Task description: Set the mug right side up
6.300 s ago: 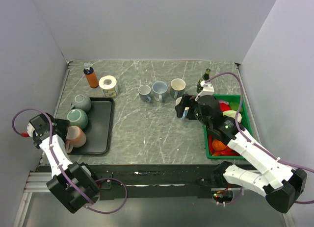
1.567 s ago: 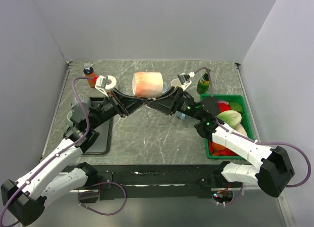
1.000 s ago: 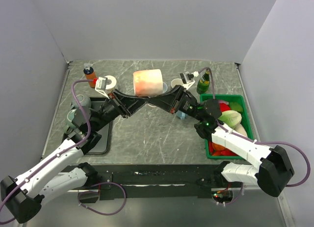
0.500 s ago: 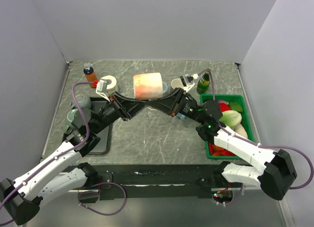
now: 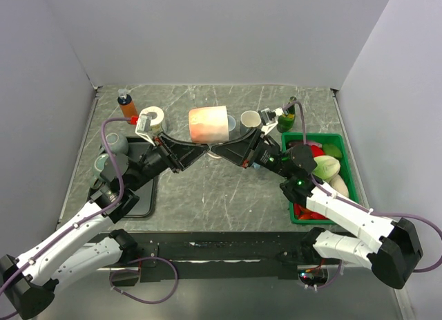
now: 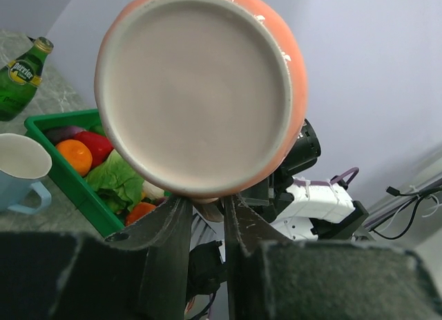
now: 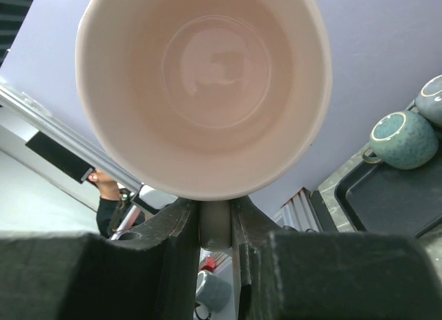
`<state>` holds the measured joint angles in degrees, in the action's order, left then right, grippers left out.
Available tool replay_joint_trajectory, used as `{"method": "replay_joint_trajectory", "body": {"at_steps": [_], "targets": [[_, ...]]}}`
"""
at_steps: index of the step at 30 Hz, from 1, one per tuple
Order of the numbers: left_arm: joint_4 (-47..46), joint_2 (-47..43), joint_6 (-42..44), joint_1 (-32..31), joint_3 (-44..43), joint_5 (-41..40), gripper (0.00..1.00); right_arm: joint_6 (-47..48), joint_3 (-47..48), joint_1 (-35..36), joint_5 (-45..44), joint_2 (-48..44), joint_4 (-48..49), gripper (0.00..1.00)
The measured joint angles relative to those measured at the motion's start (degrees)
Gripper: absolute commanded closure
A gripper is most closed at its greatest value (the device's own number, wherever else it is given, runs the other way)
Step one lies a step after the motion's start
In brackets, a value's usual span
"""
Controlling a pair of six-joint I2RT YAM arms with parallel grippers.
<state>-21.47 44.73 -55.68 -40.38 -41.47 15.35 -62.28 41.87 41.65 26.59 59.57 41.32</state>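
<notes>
The mug [image 5: 209,123] is orange-pink with a cream inside. It hangs on its side above the middle of the table, handle downward. In the left wrist view I face its flat base [image 6: 197,92]; in the right wrist view I look into its mouth [image 7: 207,78]. My left gripper [image 5: 205,151] comes in from the left and its jaws [image 6: 207,208] press on the handle. My right gripper [image 5: 219,153] comes in from the right, shut [image 7: 215,220] on the same handle near the rim.
A black tray [image 5: 141,189] at the left holds two teal mugs [image 5: 114,142]. An orange bottle [image 5: 128,107] and a white roll [image 5: 151,118] stand behind it. A cream mug [image 5: 250,119] and a green bottle [image 5: 289,116] stand at the back right. The green bin [image 5: 345,142] holds vegetables.
The mug has risen off the tray and shifted right with both grippers on its handle. The right wrist has moved in to the left, and the left jaws have eased slightly.
</notes>
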Motion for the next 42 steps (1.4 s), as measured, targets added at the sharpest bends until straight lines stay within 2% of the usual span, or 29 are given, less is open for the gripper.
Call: {"method": "replay_joint_trajectory", "body": {"at_steps": [1, 2, 4, 5, 7, 8, 9, 13, 17, 24, 32, 42], "targets": [[0.0, 0.0, 0.1, 0.0, 0.0, 0.0, 0.68, 0.3, 0.0, 0.0, 0.0, 0.0, 0.0, 1.00], [0.0, 0.0, 0.1, 0.0, 0.0, 0.1, 0.51, 0.5, 0.0, 0.0, 0.0, -0.1, -0.3, 1.00], [0.4, 0.0, 1.2, 0.0, 0.0, -0.1, 0.38, 1.0, 0.0, 0.0, -0.2, -0.4, -1.1, 1.00], [0.5, -0.1, 1.5, 0.2, 0.0, -0.3, 0.25, 1.8, 0.1, -0.1, -0.9, -1.0, -2.7, 1.00], [1.0, -0.5, 2.6, 0.5, 0.0, -1.3, 0.13, 3.1, 0.2, -0.5, -2.0, -1.7, -5.2, 1.00], [1.5, -0.9, 3.0, 0.6, 0.0, -1.9, 0.03, 4.3, 0.3, -0.7, -2.9, -2.2, -7.2, 1.00], [2.1, -1.2, 3.5, 0.7, -0.1, -2.2, 0.01, 5.3, 0.4, -0.8, -3.7, -2.5, -9.0, 1.00], [5.8, -2.3, 5.6, 0.8, -0.7, -3.8, 0.04, 10.2, 2.1, -0.8, -6.4, -3.0, -17.4, 1.00], [13.2, -3.0, 8.1, 0.8, -3.0, -6.9, 0.04, 17.6, 6.4, -0.7, -10.8, -2.8, -30.3, 1.00], [27.3, -7.1, 10.3, 0.8, -5.1, -16.4, 0.04, 28.0, 16.2, 5.8, -28.3, 3.8, -49.8, 1.00], [39.5, -8.8, 10.6, 0.9, -8.1, -26.9, 0.04, 32.6, 21.6, 11.8, -42.3, 17.7, -61.7, 1.00], [45.1, -8.8, 10.5, 0.9, -8.3, -32.3, 0.04, 31.6, 22.4, 12.1, -53.8, 28.9, -67.3, 1.00]]}}
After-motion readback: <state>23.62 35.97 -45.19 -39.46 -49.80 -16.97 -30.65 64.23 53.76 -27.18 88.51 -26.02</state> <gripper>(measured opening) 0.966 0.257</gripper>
